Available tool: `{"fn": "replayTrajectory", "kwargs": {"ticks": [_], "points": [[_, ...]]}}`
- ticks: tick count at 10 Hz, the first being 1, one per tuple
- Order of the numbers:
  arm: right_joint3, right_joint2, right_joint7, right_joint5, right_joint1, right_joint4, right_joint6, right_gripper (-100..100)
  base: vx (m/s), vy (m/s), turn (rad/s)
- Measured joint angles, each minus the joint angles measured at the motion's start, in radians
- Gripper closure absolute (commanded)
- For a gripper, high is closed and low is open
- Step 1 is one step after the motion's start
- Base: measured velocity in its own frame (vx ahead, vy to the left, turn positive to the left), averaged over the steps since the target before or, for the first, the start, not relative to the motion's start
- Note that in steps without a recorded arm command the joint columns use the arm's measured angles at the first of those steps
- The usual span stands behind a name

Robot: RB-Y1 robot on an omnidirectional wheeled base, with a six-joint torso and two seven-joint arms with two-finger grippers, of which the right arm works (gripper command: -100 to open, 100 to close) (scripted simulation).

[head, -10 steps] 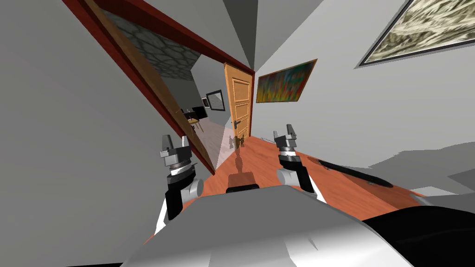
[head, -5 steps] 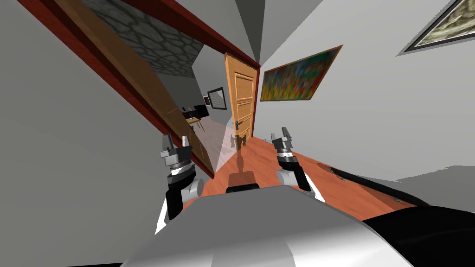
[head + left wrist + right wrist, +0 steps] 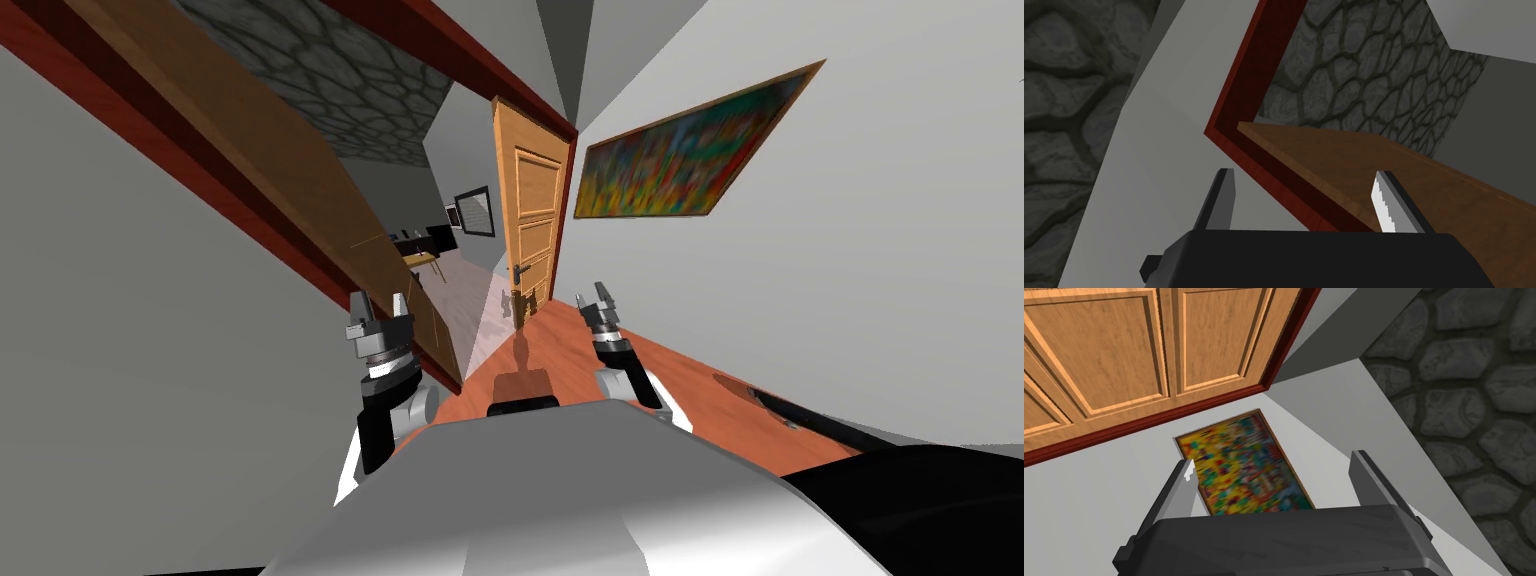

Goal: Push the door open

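We hold the left gripper (image 3: 378, 305), fingers spread and empty, just beside the brown wooden door leaf (image 3: 320, 210) standing ajar in its dark red frame (image 3: 200, 191). The right gripper (image 3: 593, 297), likewise spread and empty, faces the orange panelled door (image 3: 535, 210) ahead.

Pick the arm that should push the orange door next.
Probably the right: it is reaching in toward the orange door, while the left hand hangs open right beside the brown door, aimed at its edge. The right hand is across the hallway, pointing toward the painting.
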Motion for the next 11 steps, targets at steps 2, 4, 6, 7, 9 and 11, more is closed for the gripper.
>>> {"fn": "replayTrajectory", "kwargs": {"ticks": [2, 4, 6, 7, 9, 11], "points": [[0.007, -0.031, -0.032, 0.017, -0.006, 0.045, -0.014, -100, 0.169, -0.044, 0.094], [0.013, -0.056, -0.059, 0.03, -0.006, 0.084, -0.033, -100, 0.164, -0.034, 0.127], [0.023, -0.084, -0.091, 0.049, -0.009, 0.131, -0.055, -100, 0.188, -0.067, 0.114], [0.028, -0.1, -0.107, 0.059, -0.016, 0.153, -0.057, -100, 0.155, -0.039, 0.078], [0.033, -0.128, -0.137, 0.073, -0.018, 0.191, -0.073, -100, 0.151, -0.043, 0.086], [0.04, -0.153, -0.164, 0.087, -0.016, 0.231, -0.094, -100, 0.158, -0.033, 0.121]]}}
